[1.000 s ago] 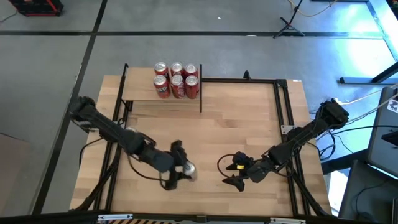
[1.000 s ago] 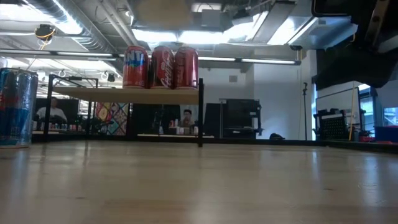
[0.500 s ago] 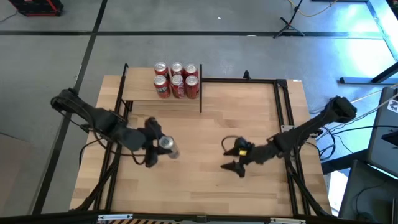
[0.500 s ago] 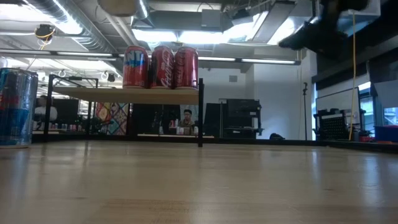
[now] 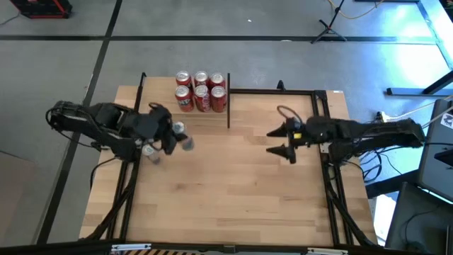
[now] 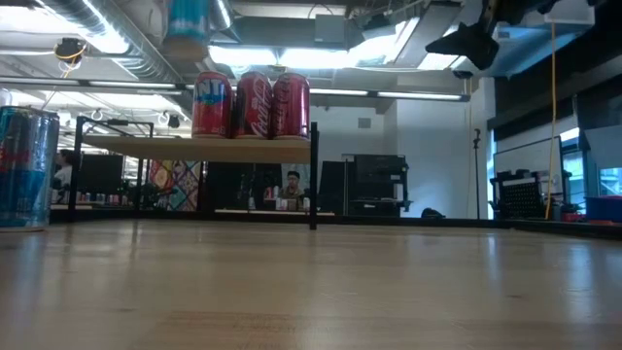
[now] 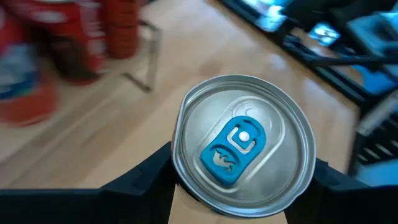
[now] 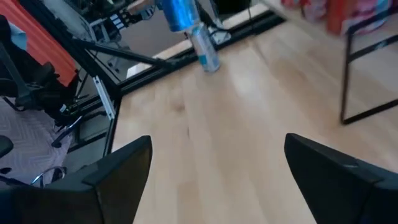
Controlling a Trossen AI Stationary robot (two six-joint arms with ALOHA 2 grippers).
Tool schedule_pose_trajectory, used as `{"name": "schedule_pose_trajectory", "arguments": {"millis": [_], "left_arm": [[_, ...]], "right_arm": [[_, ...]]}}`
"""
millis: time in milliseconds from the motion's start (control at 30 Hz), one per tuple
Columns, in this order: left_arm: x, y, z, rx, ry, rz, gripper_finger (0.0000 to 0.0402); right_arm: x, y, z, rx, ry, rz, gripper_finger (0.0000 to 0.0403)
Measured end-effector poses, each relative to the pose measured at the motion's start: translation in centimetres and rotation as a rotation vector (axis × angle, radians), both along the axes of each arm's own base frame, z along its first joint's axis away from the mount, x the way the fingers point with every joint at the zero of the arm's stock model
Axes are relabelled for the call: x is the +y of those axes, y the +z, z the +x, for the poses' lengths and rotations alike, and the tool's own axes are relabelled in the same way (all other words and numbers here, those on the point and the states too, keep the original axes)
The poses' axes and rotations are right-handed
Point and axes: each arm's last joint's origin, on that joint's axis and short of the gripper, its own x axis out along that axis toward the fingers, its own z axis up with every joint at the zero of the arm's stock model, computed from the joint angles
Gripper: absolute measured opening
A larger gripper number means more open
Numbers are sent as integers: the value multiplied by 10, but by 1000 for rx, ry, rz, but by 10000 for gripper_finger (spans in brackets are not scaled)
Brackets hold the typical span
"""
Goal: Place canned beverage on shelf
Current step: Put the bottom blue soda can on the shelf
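Over by the tabletop's (image 5: 233, 184) left edge, the left gripper (image 5: 170, 136) is clamped on the canned beverage (image 5: 180, 136), held in the air just in front of the shelf (image 5: 159, 106) at the far left corner; from above the can reads as a small silver-and-blue shape tipped across the fingers; the left wrist view alone shows its silver lid and blue pull tab (image 7: 234, 149) face on, a dark finger (image 7: 146, 180) on either side of the can; the low view catches only the can's blue bottom (image 6: 188, 21) hanging above the shelf top, left of the cans there; a second blue can (image 6: 24, 167) stands at the tabletop's left edge, and in the right wrist view two blue cans show, one held aloft (image 8: 178, 12), one standing (image 8: 205, 48); six red cans (image 5: 202, 92) crowd the shelf's right half, leaving its left half bare; the middle of the tabletop and its whole near edge lie open; towards the right edge the right gripper (image 5: 283, 140) hangs in the air, fingers spread wide apart, well apart from the can and holding nothing.
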Motion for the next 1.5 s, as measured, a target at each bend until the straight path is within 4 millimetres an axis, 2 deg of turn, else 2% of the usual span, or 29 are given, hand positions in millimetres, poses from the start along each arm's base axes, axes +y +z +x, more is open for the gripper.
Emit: {"name": "schedule_pose_trajectory", "arguments": {"millis": [167,367,767,1067,1500], "left_arm": [[24,9,-16,77,134,-2,204],[43,25,-30,118,228,23,204],[86,25,-49,265,377,100,204],[126,24,-61,295,392,137,204],[192,-11,-67,244,382,172,204]], "right_arm": [[-25,5,-14,-14,42,-31,358],[-46,3,-19,3,40,-52,358],[-78,4,-27,-2,-110,-92,358],[-88,4,-31,1,-172,-93,358],[-88,1,-32,31,-184,-51,358]]}}
